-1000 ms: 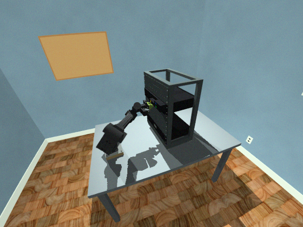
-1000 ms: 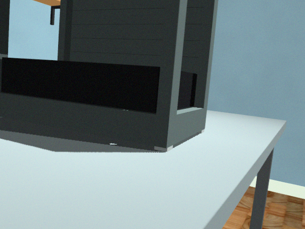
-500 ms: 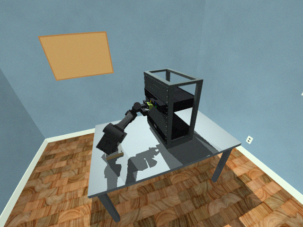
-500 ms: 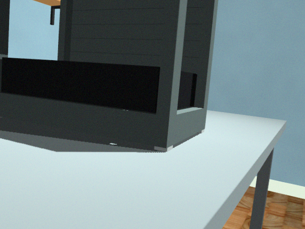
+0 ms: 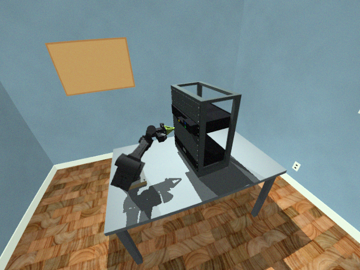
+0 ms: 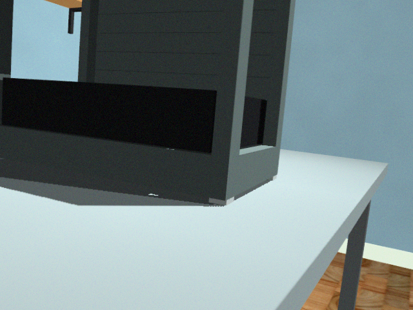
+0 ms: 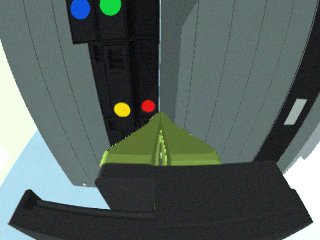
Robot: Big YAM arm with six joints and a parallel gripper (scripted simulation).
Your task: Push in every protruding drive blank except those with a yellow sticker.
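The dark open-frame rack (image 5: 203, 127) stands on the grey table; the exterior view shows only its lower corner (image 6: 220, 150), resting flat. My gripper (image 5: 170, 127) is shut and empty, its green fingertips (image 7: 159, 119) pointing at the rack front a short way off. Straight ahead is a black drive blank (image 7: 134, 103) with a yellow sticker (image 7: 122, 110) and a red dot (image 7: 148, 106). Beside it, another blank (image 7: 96, 7) with a blue dot (image 7: 80, 8) and a green dot (image 7: 110, 4) sticks out of the front (image 5: 189, 124).
My arm's base (image 5: 126, 171) sits at the table's left side. The rack front has grey panels (image 7: 227, 60) above and below the blanks. The table edge (image 6: 366, 200) runs close to the right of the rack's corner foot.
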